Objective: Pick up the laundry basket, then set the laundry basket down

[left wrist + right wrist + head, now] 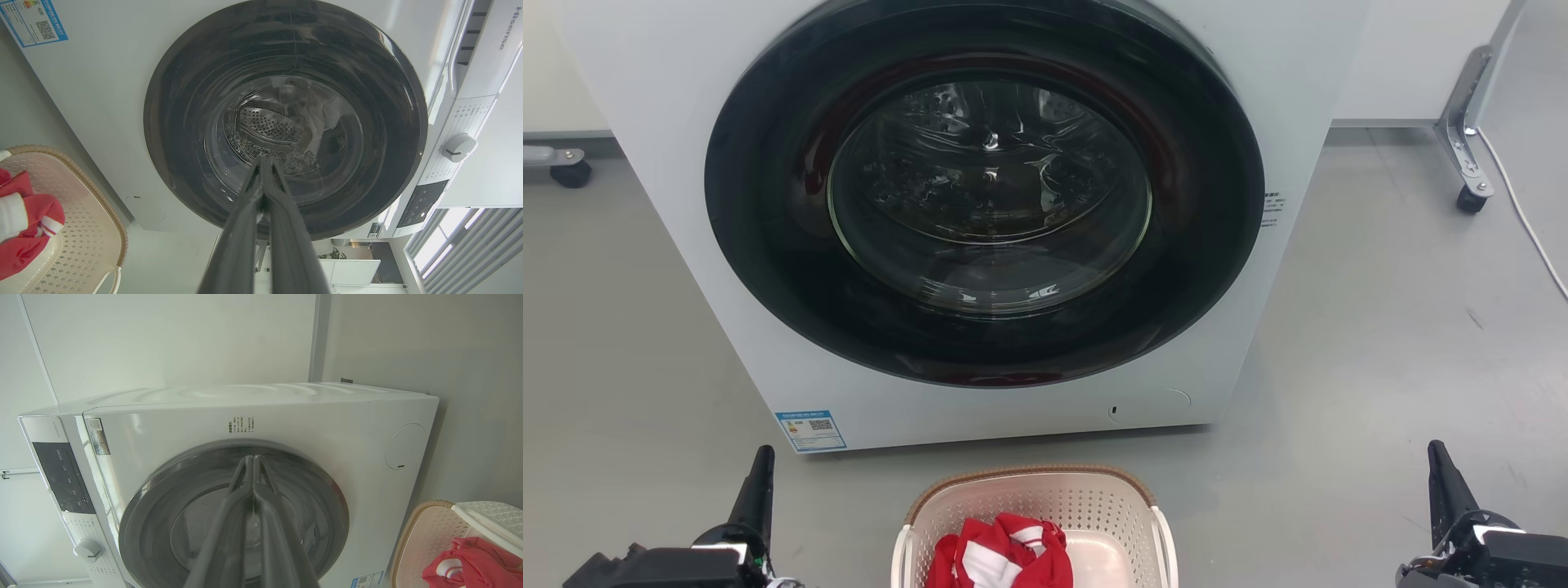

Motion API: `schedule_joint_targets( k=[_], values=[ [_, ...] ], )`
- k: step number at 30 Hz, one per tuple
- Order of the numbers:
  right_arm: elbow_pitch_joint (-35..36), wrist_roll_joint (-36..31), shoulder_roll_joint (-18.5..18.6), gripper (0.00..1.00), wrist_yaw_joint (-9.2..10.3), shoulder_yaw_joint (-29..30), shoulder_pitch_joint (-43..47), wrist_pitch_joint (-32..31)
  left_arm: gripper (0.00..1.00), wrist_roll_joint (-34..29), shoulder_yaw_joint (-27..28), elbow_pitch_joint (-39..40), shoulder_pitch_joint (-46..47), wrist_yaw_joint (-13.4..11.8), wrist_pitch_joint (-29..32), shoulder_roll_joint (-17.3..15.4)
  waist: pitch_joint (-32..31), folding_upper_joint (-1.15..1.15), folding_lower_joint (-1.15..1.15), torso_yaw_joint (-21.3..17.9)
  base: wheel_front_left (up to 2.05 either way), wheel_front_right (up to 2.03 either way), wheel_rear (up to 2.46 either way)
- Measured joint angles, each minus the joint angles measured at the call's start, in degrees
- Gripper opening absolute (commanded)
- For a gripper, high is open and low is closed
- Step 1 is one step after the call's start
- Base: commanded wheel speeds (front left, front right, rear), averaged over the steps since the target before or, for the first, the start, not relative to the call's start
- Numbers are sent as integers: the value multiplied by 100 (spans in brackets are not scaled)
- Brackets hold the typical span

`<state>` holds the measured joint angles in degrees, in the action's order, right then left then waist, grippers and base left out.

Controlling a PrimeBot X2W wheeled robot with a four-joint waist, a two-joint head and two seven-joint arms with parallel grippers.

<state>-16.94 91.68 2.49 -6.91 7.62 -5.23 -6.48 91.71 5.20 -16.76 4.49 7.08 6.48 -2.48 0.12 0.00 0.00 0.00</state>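
The laundry basket (pixel 1086 502), cream-white and perforated with a brown woven-look rim, stands on the floor at the bottom centre of the head view, holding a red and white garment (pixel 1001 555). It also appears at the left edge of the left wrist view (pixel 88 228) and the lower right of the right wrist view (pixel 433 539). My left gripper (pixel 761 465) stands left of the basket, fingers together and holding nothing. My right gripper (pixel 1439 461) stands well to its right, also shut and clear of the basket. Their closed fingertips (pixel 263 161) (pixel 253 459) point at the washer door.
A white front-loading washing machine (pixel 1258 98) with a dark round door (pixel 984 188) stands just behind the basket. A castor leg (pixel 1466 163) and a white cable (pixel 1531 229) lie at the right; another castor (pixel 568 167) sits far left. Grey floor spreads on both sides.
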Motion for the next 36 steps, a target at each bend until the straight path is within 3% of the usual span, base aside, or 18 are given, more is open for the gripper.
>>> schedule_joint_targets(
  k=[19,20,36],
  values=[
    [0,0,0,0,0,0,0,0,0,0,0,0,0,0,0,0,0,0,0,0,0,0,0],
    [-24,-1,-2,100,1,-3,6,0,100,0,-4,-21,-9,-1,0,2,0,0,0,0,0,0,0],
    [-161,-221,-57,100,27,-126,106,151,100,-81,-114,-144,-126,-7,-163,31,8,0,0,-1,0,0,0]
  ],
)
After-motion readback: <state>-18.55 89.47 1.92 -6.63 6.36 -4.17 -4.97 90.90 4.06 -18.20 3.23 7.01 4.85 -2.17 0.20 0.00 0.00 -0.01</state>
